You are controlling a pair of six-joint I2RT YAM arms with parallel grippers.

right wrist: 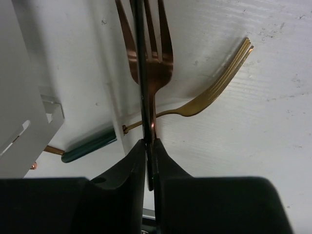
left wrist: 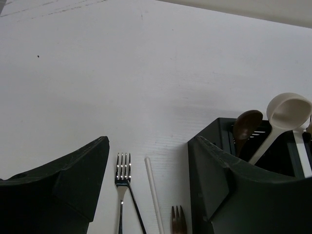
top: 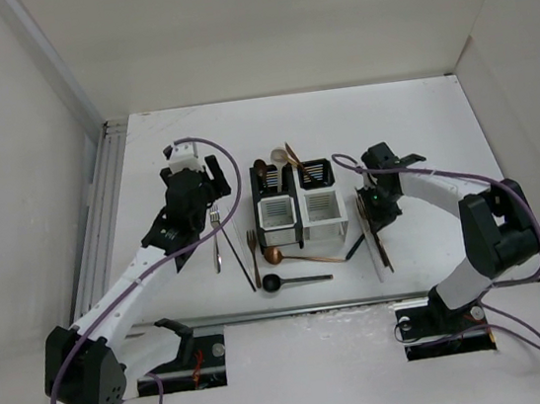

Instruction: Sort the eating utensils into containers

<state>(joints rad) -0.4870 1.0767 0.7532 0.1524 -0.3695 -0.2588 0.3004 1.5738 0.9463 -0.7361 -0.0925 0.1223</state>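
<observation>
Right claw (right wrist: 149, 147) pinches slim dark chopstick (right wrist: 161, 63); left claw (left wrist: 150, 146) spread wide above silver fork (left wrist: 123, 169).

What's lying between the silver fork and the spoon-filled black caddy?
Left wrist view: a pale chopstick, a thin dark stick beside the silver fork, and a brown fork's tines near the black caddy.

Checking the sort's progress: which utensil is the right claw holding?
The dark chopstick, pinched in the right claw; the gold fork lies loose on the table behind it.
</observation>
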